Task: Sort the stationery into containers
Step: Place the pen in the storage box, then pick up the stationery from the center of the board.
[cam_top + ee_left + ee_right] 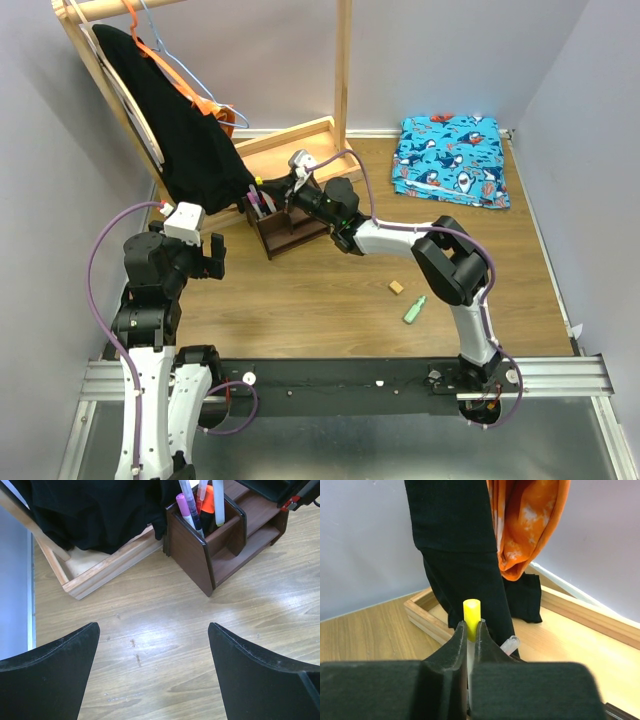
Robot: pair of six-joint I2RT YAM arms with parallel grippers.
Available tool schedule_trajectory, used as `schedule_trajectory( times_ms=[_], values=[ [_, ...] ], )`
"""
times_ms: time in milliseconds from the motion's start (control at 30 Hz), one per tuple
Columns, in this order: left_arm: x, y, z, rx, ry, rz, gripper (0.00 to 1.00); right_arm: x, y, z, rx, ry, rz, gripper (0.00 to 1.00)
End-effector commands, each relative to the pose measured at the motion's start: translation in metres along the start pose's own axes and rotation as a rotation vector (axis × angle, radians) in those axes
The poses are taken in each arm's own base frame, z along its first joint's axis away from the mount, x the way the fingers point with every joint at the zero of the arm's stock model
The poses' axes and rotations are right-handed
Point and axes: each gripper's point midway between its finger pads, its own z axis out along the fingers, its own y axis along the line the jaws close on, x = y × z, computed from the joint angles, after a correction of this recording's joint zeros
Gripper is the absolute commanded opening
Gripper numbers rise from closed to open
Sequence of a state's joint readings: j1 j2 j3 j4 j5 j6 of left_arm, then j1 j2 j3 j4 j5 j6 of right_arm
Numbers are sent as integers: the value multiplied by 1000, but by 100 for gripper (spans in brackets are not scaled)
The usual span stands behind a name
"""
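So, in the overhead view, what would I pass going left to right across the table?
First the black garment hanging on the rack → dark brown organiser → tan eraser → mint-green highlighter. The shark-print cloth overlaps the last two, so I leave it out.

Were two arms of one build, the left arm (150,300) and the right arm (455,265): matte black joint housings between glossy white link covers, dotted with small dark screws. Carried a thin purple cable (92,270) in loops along each arm. Had a small white box (183,222) on the left wrist. Ended in broad wedge-shaped fingers (50,680) of dull black on the left gripper (152,630), same black on the right gripper (471,630).
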State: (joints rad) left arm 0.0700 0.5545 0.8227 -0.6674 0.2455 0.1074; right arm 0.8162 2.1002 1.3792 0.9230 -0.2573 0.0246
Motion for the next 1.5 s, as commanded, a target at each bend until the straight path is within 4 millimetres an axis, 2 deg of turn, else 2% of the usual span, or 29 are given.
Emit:
schedule_trajectory(
  times_ms=[0, 100, 233, 267, 300, 333, 367, 400, 433, 467, 500, 533, 600, 633, 733, 767, 833, 867, 933, 967, 1033, 1067, 1100, 1200, 1267, 1467],
  values=[
    [-17, 3, -6, -18, -62, 13, 99, 8, -3, 0, 0, 37, -7, 27],
    [-21, 1, -9, -13, -87, 10, 99, 3, -6, 0, 9, 66, -29, 39],
    [-28, -3, -12, -3, -132, -3, 99, -7, -7, -7, 21, 127, -36, 48],
    [-29, -4, -12, 4, -141, -3, 99, -18, -7, -9, 24, 129, -37, 50],
    [-31, -5, -15, 5, -159, -1, 99, -27, -10, -10, 44, 136, -38, 51],
    [-34, -6, -18, 6, -176, -1, 99, -20, -12, -16, 68, 195, -6, 51],
    [-36, -9, -19, 17, -186, -1, 99, -33, -16, -20, 103, 204, 9, 51],
    [-38, -10, -22, 22, -201, 2, 99, -33, -32, -27, 207, 239, 9, 56],
    [-40, -13, -25, 30, -214, -3, 99, -20, -36, -40, 266, 337, 63, 57],
    [-41, -15, -26, 38, -222, -7, 99, -19, -45, -50, 333, 380, 69, 59],
    [-42, -19, -29, 55, -237, -8, 99, -27, -52, -63, 385, 401, 71, 63],
    [-43, -20, -30, 60, -249, -17, 99, -7, -57, -89, 437, 495, 57, 64],
    [-39, -27, -30, 93, -254, -51, 99, -1, -63, -115, 467, 559, 30, 66],
    [-41, -29, -31, 103, -266, -54, 99, -1, -67, -137, 506, 616, 9, 67],
    [-39, -35, -29, 137, -257, -77, 99, 13, -88, -185, 624, 738, 52, 69],
    [-43, -36, -30, 141, -262, -76, 98, 17, -107, -202, 700, 744, 122, 69],
    [-44, -34, -24, 142, -239, -77, 97, 21, -121, -226, 773, 774, 182, 70],
    [-49, -32, -24, 137, -241, -72, 97, 24, -136, -240, 818, 784, 194, 70],
    [-50, -29, -16, 138, -219, -69, 96, 32, -147, -259, 852, 825, 202, 71],
    [-52, -28, -13, 135, -217, -72, 95, 36, -162, -274, 886, 840, 215, 71],
    [-54, -27, -5, 141, -199, -89, 95, 49, -168, -295, 901, 886, 256, 75],
    [-56, -28, -4, 153, -197, -89, 94, 53, -180, -312, 925, 903, 274, 79],
    [-55, -29, -1, 160, -189, -92, 94, 58, -181, -318, 909, 924, 276, 100],
    [-51, -27, 6, 162, -158, -74, 94, 71, -186, -343, 908, 983, 241, 100],
    [-46, -24, 11, 157, -130, -80, 94, 75, -188, -350, 905, 1021, 219, 99],
    [-50, -19, 25, 149, -128, -82, 94, 102, -192, -371, 983, 1116, 318, 85]
  ],
)
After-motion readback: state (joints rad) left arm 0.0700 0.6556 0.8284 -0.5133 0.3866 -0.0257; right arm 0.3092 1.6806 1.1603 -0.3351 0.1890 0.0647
